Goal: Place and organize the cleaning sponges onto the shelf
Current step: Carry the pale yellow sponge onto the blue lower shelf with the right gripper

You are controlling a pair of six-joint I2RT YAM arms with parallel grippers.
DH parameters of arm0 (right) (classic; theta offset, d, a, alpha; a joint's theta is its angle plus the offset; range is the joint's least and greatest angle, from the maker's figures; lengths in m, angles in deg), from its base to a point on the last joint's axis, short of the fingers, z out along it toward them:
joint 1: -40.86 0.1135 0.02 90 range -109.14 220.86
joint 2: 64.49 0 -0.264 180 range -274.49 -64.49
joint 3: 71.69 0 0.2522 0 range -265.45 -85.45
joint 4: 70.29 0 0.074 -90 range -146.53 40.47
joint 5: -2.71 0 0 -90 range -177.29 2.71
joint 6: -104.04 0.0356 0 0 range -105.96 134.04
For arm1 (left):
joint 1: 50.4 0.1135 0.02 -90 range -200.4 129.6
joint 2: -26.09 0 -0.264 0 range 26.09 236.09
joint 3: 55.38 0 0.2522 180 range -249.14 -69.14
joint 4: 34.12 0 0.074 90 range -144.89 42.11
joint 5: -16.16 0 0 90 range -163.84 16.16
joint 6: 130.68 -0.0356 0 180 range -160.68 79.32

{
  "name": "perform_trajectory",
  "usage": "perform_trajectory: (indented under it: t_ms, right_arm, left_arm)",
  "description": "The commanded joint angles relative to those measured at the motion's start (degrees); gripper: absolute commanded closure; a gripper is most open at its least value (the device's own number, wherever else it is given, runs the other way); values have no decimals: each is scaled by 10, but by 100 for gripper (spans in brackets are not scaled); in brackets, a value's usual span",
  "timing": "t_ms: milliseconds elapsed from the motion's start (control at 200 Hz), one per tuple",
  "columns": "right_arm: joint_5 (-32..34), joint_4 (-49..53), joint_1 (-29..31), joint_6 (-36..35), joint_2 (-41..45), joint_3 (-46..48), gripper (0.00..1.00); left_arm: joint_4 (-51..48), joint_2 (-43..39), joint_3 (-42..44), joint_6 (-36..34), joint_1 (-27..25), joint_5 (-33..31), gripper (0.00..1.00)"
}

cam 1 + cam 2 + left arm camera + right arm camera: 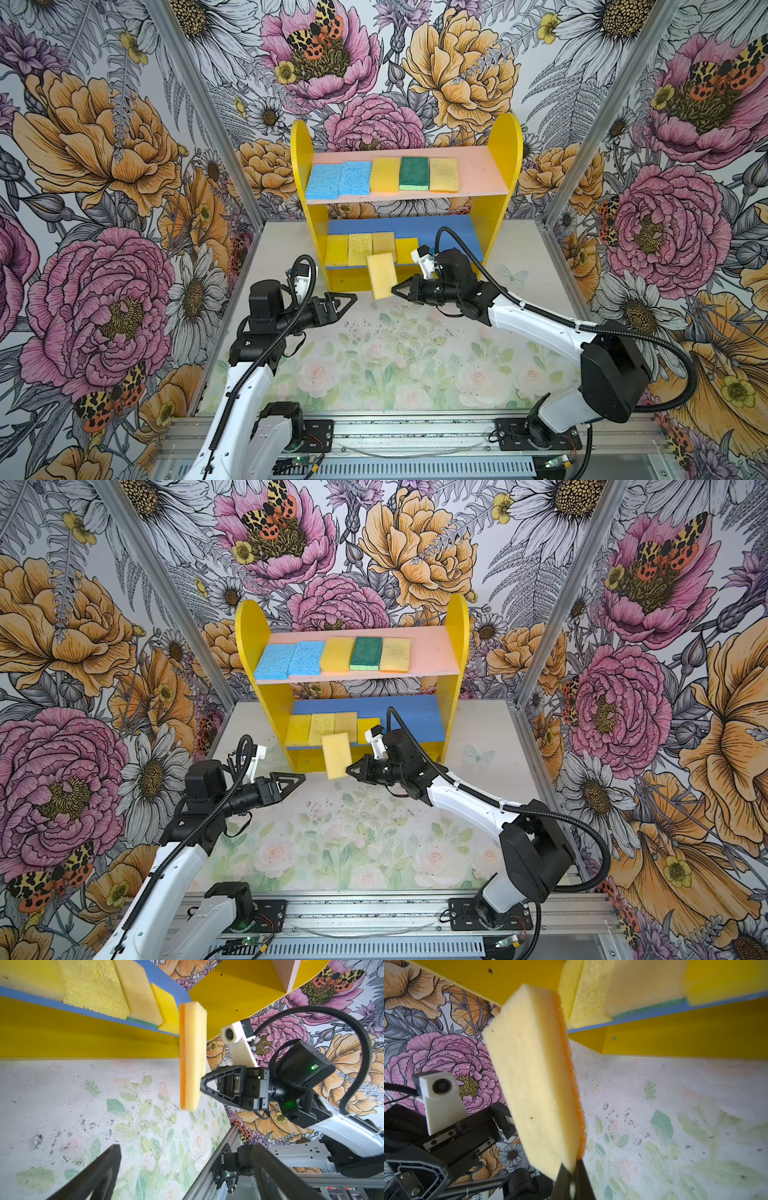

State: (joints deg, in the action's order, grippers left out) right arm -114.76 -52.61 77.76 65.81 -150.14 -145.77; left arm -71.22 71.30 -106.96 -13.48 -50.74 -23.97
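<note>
Right end effector (394,289) pinches pale sponge (380,272) edge; long axis near-upright.

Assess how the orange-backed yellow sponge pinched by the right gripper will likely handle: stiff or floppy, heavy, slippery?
Probably fairly stiff: the orange-backed yellow sponge stands straight from the right gripper without drooping. Likely light, since an edge pinch carries it. Its porous foam should resist slipping, though it might pivot.

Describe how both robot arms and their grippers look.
The left arm and right arm have white links, black joint housings and black corrugated cables. The left gripper and right gripper have black triangular open-frame fingers; a white camera block sits on each wrist.
</note>
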Motion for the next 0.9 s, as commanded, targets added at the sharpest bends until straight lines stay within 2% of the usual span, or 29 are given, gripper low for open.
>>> perform_trajectory:
  t_ms: [0,370,680,895]
  right_arm:
    - [38,27,-30,-27,43,13,95]
    - [93,142,-140,-133,90,-11,94]
    - [106,162,-170,-177,17,-79,94]
    - [92,164,-179,-185,-35,-114,94]
  left_arm:
    - [-26,-9,-14,-25,3,-39,1]
    - [-38,-7,-16,-30,3,-56,1]
    - [-38,-3,-16,-30,0,-56,1]
    - [-37,-2,-16,-30,0,-56,1]
